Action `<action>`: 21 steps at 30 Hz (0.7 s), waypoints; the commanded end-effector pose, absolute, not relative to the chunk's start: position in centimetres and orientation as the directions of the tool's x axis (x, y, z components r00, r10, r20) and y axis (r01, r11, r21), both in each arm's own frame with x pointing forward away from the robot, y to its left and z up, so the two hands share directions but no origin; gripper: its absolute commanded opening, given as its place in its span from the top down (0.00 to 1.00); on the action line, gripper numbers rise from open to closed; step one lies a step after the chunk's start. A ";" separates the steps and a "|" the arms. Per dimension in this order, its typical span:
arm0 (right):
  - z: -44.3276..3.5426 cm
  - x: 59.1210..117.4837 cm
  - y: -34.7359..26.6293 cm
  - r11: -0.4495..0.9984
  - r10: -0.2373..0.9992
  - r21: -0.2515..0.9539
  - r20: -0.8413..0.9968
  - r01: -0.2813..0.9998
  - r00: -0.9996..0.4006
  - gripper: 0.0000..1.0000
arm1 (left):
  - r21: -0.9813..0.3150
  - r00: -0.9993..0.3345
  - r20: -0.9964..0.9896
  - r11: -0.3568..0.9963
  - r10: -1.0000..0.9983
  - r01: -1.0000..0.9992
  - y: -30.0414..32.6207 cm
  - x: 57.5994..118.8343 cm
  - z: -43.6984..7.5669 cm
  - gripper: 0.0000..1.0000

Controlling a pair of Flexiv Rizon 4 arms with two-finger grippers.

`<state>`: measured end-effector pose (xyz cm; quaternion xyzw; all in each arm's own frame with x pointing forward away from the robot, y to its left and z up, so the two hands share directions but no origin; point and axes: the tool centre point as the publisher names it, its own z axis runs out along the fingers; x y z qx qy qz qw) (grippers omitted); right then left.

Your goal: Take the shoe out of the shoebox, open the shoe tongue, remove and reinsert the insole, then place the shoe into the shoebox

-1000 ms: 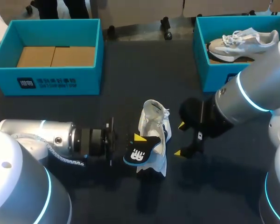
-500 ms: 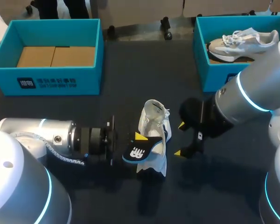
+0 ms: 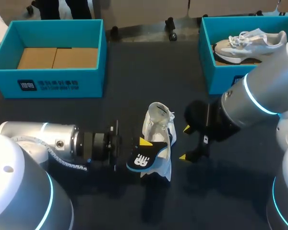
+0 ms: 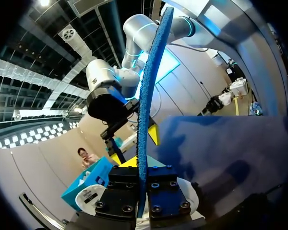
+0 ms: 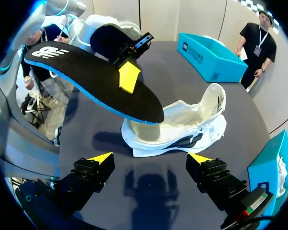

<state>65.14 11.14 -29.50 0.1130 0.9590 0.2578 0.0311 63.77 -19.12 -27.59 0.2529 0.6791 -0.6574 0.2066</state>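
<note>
The left tool point(image 3: 140, 143) is closed on the insole point(image 3: 145, 158). In the left wrist view, the insole point(image 4: 146, 120) stands edge-on, clamped from both sides between the left tool point(image 4: 138, 191) fingers. It is held clear of the worktop point(image 3: 134, 86), over the heel end of the shoe point(image 3: 158, 127), which probably prepares it for reinsertion.

The shoe sits just below the centre of the frame with its opening upward, outside both boxes. The empty shoebox point(image 3: 48, 81) is at upper left. A second box point(image 3: 221, 76) at upper right holds another shoe.

The right tool point(image 3: 184, 143) is open and holds nothing. It is just right of the shoe and not touching it, likely ready to steady the shoe. In the right wrist view, the shoe point(image 5: 182, 124) lies ahead of the right tool point(image 5: 151, 160), with the insole point(image 5: 91, 81) above its heel
</note>
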 end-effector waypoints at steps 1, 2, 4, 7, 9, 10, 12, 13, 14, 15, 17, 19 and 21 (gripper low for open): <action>-29.6 65.0 11.1 0.840 0.233 0.504 -0.002 0.200 -0.973 0.00 | -0.786 -0.785 -0.616 0.007 0.066 0.618 -19.7 63.6 -27.9 1.00; -29.6 65.0 11.1 0.840 0.233 0.504 -0.002 0.200 -0.973 0.00 | -0.787 -0.785 -0.615 0.007 0.066 0.617 -19.8 63.5 -28.0 1.00; -29.6 65.0 11.1 0.840 0.233 0.504 -0.002 0.200 -0.973 0.00 | -0.787 -0.786 -0.615 0.007 0.069 0.617 -20.0 63.5 -28.1 1.00; -29.6 65.0 11.1 0.840 0.233 0.504 -0.002 0.200 -0.973 0.00 | -0.789 -0.787 -0.613 0.006 0.070 0.615 -20.2 63.5 -28.2 1.00; -29.6 65.0 11.1 0.840 0.233 0.504 -0.002 0.200 -0.973 0.00 | -0.789 -0.787 -0.613 0.008 0.069 0.614 -20.3 63.6 -28.4 1.00; -29.6 65.0 11.1 0.840 0.233 0.504 -0.002 0.200 -0.973 0.00 | -0.789 -0.787 -0.613 0.010 0.070 0.615 -20.4 63.7 -28.5 1.00; -29.6 65.0 11.1 0.840 0.233 0.504 -0.002 0.200 -0.973 0.00 | -0.789 -0.788 -0.612 0.012 0.069 0.614 -20.4 63.7 -28.6 1.00; -29.6 65.0 11.1 0.840 0.233 0.504 -0.002 0.200 -0.973 0.00 | -0.789 -0.787 -0.613 0.014 0.069 0.615 -20.4 63.7 -28.6 1.00; -29.6 65.0 11.1 0.840 0.233 0.504 -0.002 0.200 -0.973 0.00 | -0.788 -0.787 -0.613 0.014 0.069 0.615 -20.4 63.7 -28.7 1.00; -29.6 65.0 11.1 0.840 0.233 0.504 -0.002 0.200 -0.973 0.00 | -0.788 -0.787 -0.613 0.014 0.068 0.615 -20.4 63.7 -28.7 1.00; -29.6 65.0 11.1 0.840 0.233 0.504 -0.002 0.200 -0.973 0.00 | -0.788 -0.787 -0.613 0.015 0.068 0.616 -20.5 63.7 -28.8 1.00; -29.6 65.0 11.1 0.840 0.233 0.504 -0.002 0.200 -0.973 0.00 | -0.788 -0.787 -0.614 0.014 0.068 0.616 -20.6 63.7 -28.8 1.00; -29.6 65.0 11.1 0.840 0.233 0.504 -0.002 0.200 -0.973 0.00 | -0.788 -0.786 -0.614 0.014 0.069 0.616 -20.6 63.7 -28.9 1.00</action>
